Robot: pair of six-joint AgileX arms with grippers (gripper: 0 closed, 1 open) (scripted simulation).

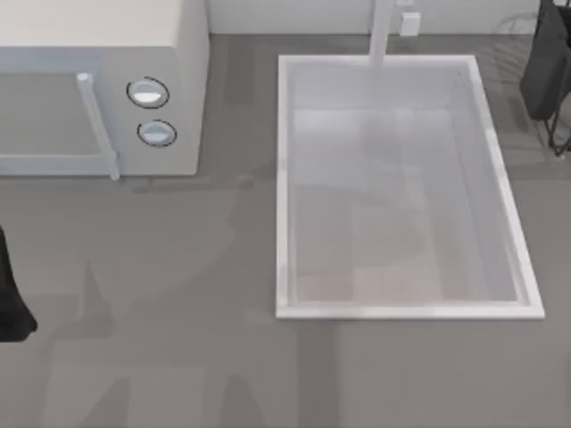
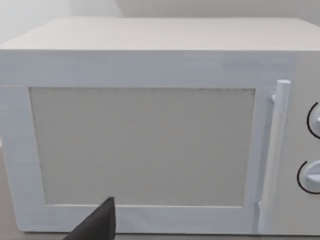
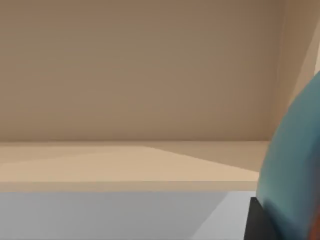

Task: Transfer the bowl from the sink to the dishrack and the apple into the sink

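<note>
At the near left edge of the grey bench (image 1: 178, 357), a dark part of the left arm (image 1: 11, 308) sits parked, its wrist camera facing the white microwave (image 2: 150, 140); a dark fingertip (image 2: 97, 225) pokes into that view, but whether the left gripper is apart or together cannot be told. Further in lies the sink (image 1: 285, 187), a white recessed basin with nothing visible inside it. At the far right edge, part of the dishrack stands dark with thin dark wires. The right wrist camera shows the teal bowl (image 3: 295, 170) very close, beside a dark gripper part (image 3: 257, 222); a grasp looks likely, though finger state cannot be told. Judging by this, the bowl transfer is under way. Next comes setting it down, then finding the apple. Beyond, a faucet (image 1: 384, 31) and pale wall.
</note>
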